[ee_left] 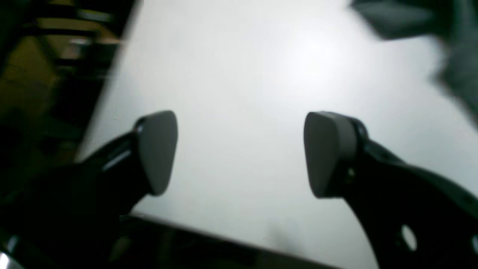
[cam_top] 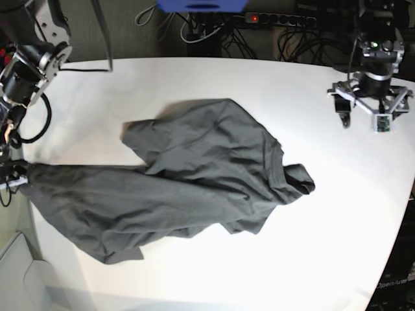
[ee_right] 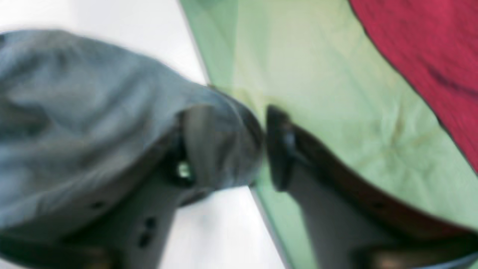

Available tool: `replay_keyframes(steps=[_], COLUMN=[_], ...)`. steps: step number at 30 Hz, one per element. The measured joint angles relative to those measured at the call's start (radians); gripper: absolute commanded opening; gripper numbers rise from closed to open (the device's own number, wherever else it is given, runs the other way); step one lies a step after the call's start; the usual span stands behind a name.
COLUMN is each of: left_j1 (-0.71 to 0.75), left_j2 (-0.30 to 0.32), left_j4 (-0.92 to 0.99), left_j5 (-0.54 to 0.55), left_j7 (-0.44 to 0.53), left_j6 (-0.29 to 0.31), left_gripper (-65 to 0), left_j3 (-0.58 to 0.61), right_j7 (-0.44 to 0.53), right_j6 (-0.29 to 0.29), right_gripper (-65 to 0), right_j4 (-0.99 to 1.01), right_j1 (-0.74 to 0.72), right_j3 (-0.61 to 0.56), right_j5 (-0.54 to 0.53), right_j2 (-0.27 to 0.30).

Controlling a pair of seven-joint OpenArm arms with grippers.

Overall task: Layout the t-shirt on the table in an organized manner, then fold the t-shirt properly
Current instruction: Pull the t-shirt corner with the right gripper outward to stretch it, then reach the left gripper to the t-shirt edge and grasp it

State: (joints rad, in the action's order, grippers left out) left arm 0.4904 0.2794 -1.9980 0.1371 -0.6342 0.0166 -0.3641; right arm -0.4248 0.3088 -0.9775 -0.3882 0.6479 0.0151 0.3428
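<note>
so the t-shirt (cam_top: 194,175) is lying rumpled across the middle and one side of the table (cam_top: 337,214), nowhere near flat yet. one end is stretched right out to the table's edge, where the right gripper (ee_right: 263,149) is. in the right wrist view the cloth is behind one of its fingers (ee_right: 220,145) and there's only a thin gap to the other one. honestly can't tell if it's pinching the fabric or letting go, the picture is too blurry. the left gripper (ee_left: 241,153) is easy though: jaws spread wide, nothing in them, hovering over bare table well away from the shirt near the far corner.

as for handling, i'd say this thing is light, floppy and very soft, so it'll sag and bunch wherever it isn't supported. it probably drags fine on that smooth white top but it'll fold over itself if you pull from one point. the collar end is scrunched into a lump (cam_top: 299,178) on the side toward the left arm. i'd grab at hems or shoulder seams, two corners at once, and pull them apart to flatten it before any folding.
</note>
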Motion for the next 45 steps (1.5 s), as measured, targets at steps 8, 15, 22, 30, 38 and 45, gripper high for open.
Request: replay_keyframes(steps=[8,15,22,30,38,45], left_j1=[-0.154,-0.289,-0.366,-0.445,-0.457,-0.392], left_j2=[-0.005,-0.177,-0.251,-0.264,-0.265,-0.154], left_j4=[0.053,0.26,0.422,0.558,0.578,0.48], left_j5=[0.313,0.332,0.332,0.326,0.33,0.34], left_j7=[0.003,0.007,0.005,0.032,0.009,-0.018], left_j6=[-0.012,-0.014,-0.015,-0.02,-0.016,-0.026], left_gripper=[-13.4,-13.4,-13.4,-13.7,-52.0,-65.0], left_j3=[0.157,0.189,0.187,0.284,0.306,0.301], right_j7=[0.003,-0.008,-0.005,-0.003,-0.004,-0.004], right_j6=[0.003,0.005,0.007,0.007,0.007,0.006], right_gripper=[-28.5,-28.5,-28.5,-28.5,-28.5,-28.5], right_j4=[-0.295,-0.502,-0.592,-0.605,-0.606,-0.606], right_j1=[0.183,0.31,0.388,0.43,0.436,0.432], right_j3=[-0.001,-0.003,-0.005,-0.006,-0.002,-0.003], right_j5=[-0.001,0.002,-0.003,-0.003,-0.004,-0.004], right_j2=[-0.102,-0.206,-0.236,-0.238,-0.239,-0.238])
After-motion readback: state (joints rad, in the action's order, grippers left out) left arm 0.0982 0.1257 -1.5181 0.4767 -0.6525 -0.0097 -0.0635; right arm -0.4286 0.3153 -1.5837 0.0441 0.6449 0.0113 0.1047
